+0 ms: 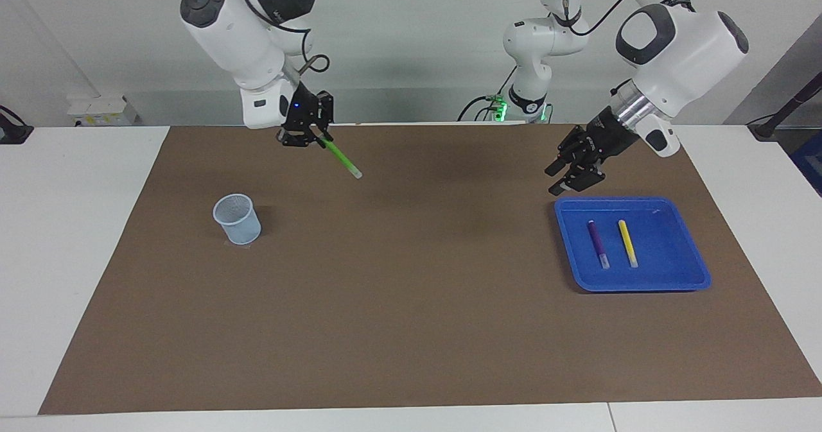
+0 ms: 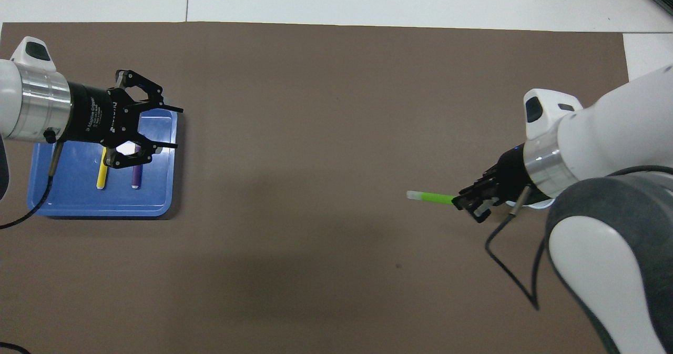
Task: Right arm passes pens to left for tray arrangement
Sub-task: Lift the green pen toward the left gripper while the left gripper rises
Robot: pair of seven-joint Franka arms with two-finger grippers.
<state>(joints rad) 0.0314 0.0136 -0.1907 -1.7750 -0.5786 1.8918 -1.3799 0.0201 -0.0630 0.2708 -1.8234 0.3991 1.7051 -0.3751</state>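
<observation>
Purple pen (image 1: 598, 244), yellow pen (image 1: 628, 242) already flat in tray (image 1: 681, 278). Green pen (image 1: 340, 157) clamped in right jaws, airborne over counter (image 1: 411, 303), pointing 5 o'clock in facing view. Left jaws half-open, empty, over tray rim. Handover, placing left.

A bright blue tray (image 1: 681, 278) holds a purple pen (image 1: 596, 241) and a yellow pen (image 1: 627, 241), each with a pale tip. The green pen (image 1: 339, 156) is vivid lime, also pale at the end. The mesh cup (image 1: 237, 219) is a translucent pale blue. A brown mat (image 1: 411, 303) covers the white tabletop (image 1: 70, 226). Both arms are white with black tools.
</observation>
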